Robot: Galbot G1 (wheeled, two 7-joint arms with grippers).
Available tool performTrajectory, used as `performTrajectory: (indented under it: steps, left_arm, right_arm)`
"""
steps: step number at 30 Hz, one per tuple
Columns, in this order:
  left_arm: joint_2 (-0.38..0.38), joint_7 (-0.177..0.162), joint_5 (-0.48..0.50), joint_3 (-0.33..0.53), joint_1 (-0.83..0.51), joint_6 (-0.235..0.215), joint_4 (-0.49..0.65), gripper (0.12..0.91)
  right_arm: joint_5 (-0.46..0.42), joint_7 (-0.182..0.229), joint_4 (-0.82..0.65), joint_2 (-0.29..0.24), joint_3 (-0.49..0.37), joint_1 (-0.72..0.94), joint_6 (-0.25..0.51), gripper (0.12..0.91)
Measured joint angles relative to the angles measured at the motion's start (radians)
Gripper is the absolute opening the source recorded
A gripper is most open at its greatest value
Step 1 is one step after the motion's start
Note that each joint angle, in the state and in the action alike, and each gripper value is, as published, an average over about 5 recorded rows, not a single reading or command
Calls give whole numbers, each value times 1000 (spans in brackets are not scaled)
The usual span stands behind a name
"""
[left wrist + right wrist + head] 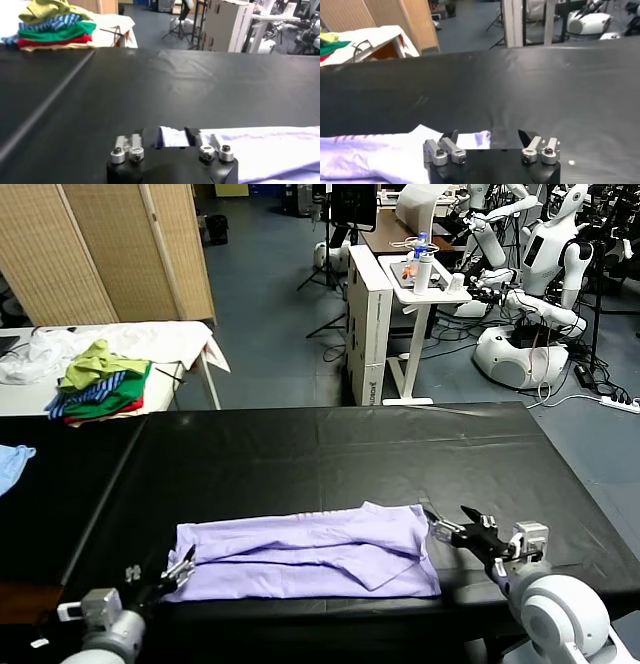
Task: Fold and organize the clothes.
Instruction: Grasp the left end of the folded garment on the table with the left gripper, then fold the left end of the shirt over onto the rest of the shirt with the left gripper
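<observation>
T-shirt point(310, 552), pale lavender, folded into a long band (sleeves tucked in), lies flat on the black tabletop point(330, 454) near its front edge. Clothes pile point(100, 384), green, striped and red, sits on a white table beyond the far left corner. Left end effector point(180, 567), released, fingers spread at the shirt's left end. Right end effector point(447, 524), likewise released, at the shirt's right end.
</observation>
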Motion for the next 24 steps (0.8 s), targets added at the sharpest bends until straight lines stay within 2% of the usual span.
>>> performTrajectory:
  steps: [9, 17, 20, 24]
  left_arm:
    - [-100, 25, 9, -3, 17, -33, 19, 895]
    - [-156, 39, 4, -4, 23, -55, 42, 745]
    - [-171, 41, -12, -4, 27, -57, 40, 634]
    - [-187, 40, -41, -2, 26, -54, 36, 394]
  right_arm:
    - [1, -1, 25, -5, 21, -25, 4, 907]
    - [-1, -5, 39, -5, 35, -42, 6, 907]
    - [-3, -6, 42, -4, 35, -43, 7, 907]
    - [-7, -9, 43, -2, 34, -44, 9, 907]
